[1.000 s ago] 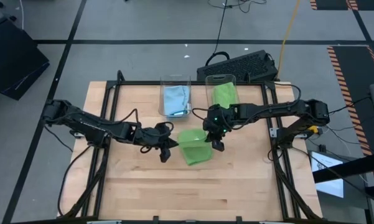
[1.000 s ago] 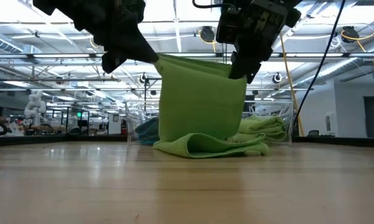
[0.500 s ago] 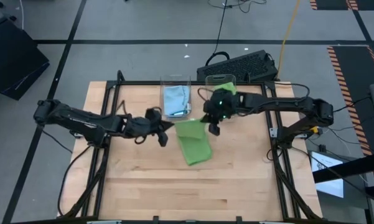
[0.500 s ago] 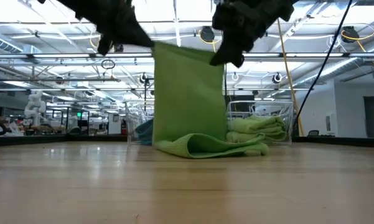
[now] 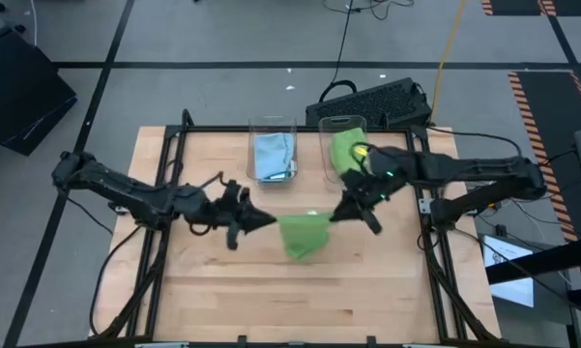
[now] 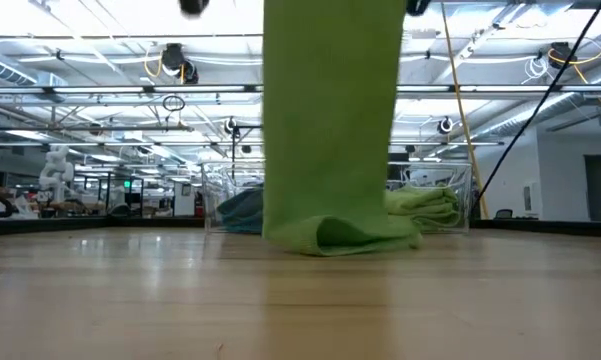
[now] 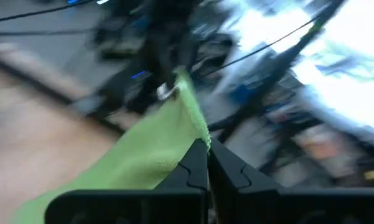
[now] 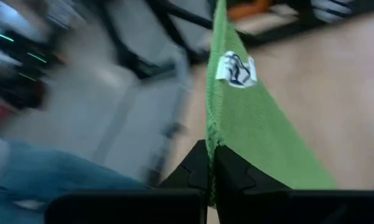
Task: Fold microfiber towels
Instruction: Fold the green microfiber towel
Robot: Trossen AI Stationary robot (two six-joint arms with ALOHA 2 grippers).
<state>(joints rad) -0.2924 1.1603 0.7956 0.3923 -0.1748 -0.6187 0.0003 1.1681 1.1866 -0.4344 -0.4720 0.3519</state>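
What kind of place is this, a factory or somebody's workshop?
Probably a large robotics lab or industrial hall, not a home workshop. The low view shows a high ceiling with strip lights and pipes, the wooden table stands on a grey floor marked with black tape lines, and hazard striping runs alongside.

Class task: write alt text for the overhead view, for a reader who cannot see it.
Two robot arms hold a lime green towel stretched between them over a wooden table, the left tool and right tool each shut on a corner. Behind stand two clear bins, one holding a blue towel, one a green towel.
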